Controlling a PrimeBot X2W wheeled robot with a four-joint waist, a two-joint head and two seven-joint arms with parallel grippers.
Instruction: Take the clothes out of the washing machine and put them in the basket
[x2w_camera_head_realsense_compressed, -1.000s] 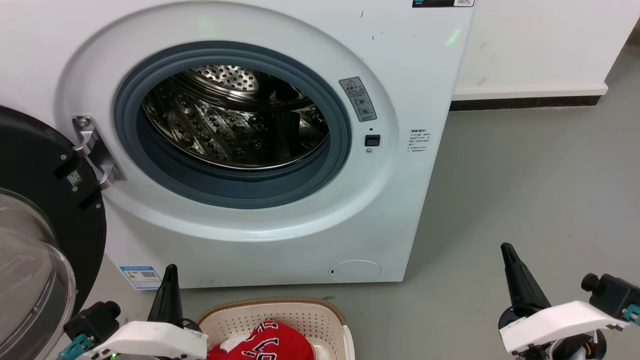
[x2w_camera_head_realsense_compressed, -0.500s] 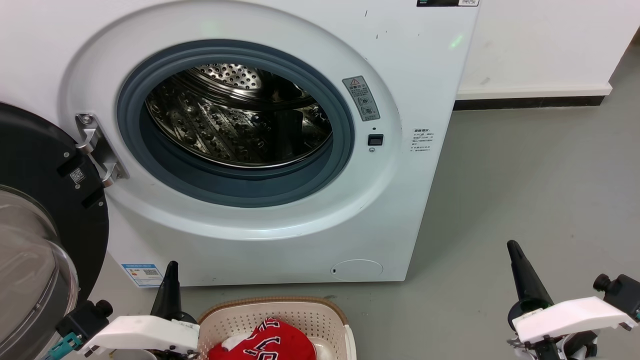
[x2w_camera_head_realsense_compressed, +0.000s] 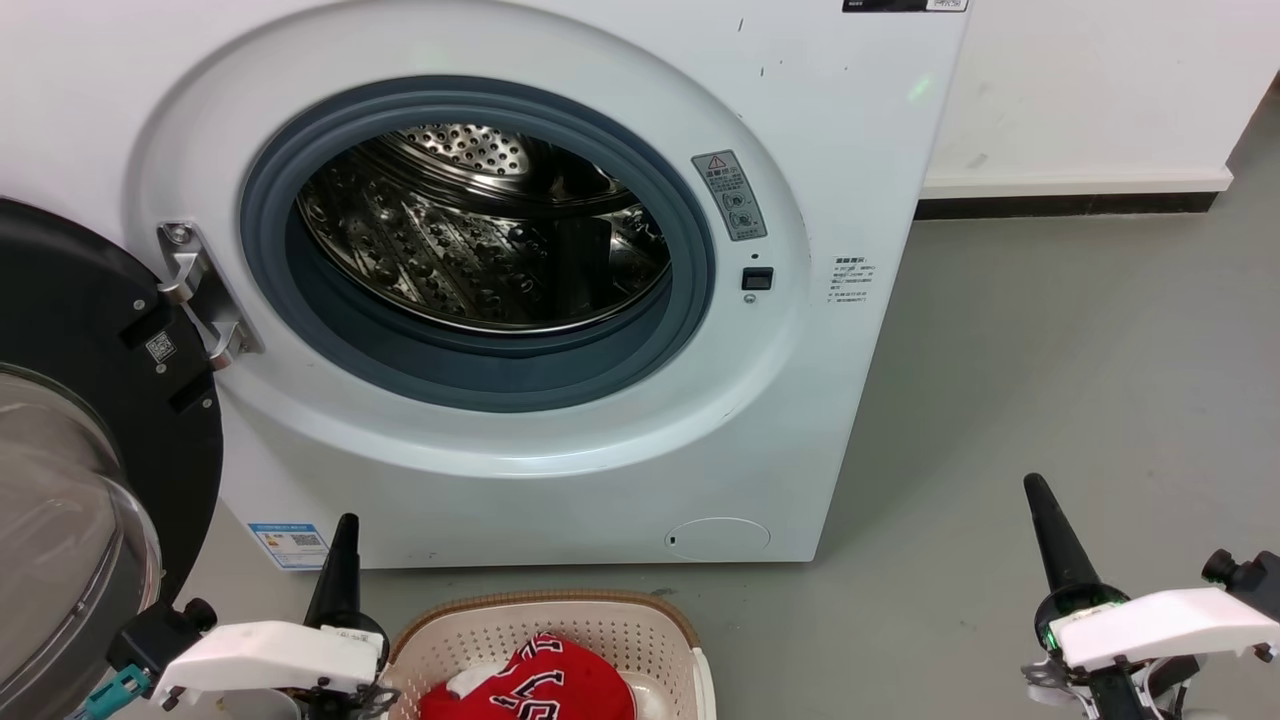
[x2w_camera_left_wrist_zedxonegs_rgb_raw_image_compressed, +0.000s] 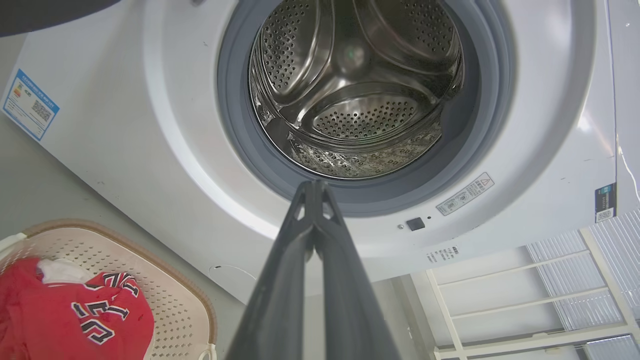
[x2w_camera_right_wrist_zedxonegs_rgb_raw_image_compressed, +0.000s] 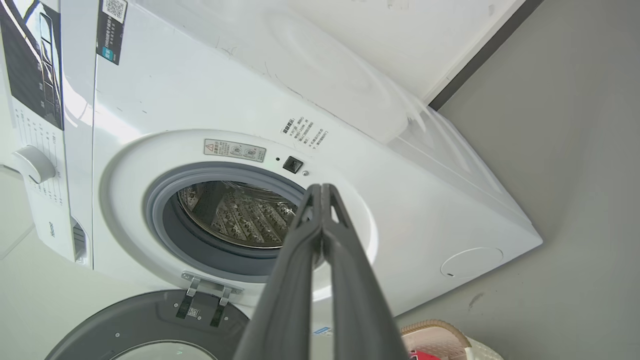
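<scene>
On a grey floor (x2w_camera_head_realsense_compressed: 1050, 350) beside a white wall (x2w_camera_head_realsense_compressed: 1080, 90), the washing machine (x2w_camera_head_realsense_compressed: 560, 480) stands door open. In front of it, the basket (x2w_camera_head_realsense_compressed: 545, 605) holds a red jersey (x2w_camera_head_realsense_compressed: 540, 685). The left hand (x2w_camera_head_realsense_compressed: 347, 522) and right hand (x2w_camera_head_realsense_compressed: 1033, 487) are closed, fingertips together.

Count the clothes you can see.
1 clearly: a red jersey in the basket before the washer. More may lie hidden beneath it; the drum looks empty.
</scene>
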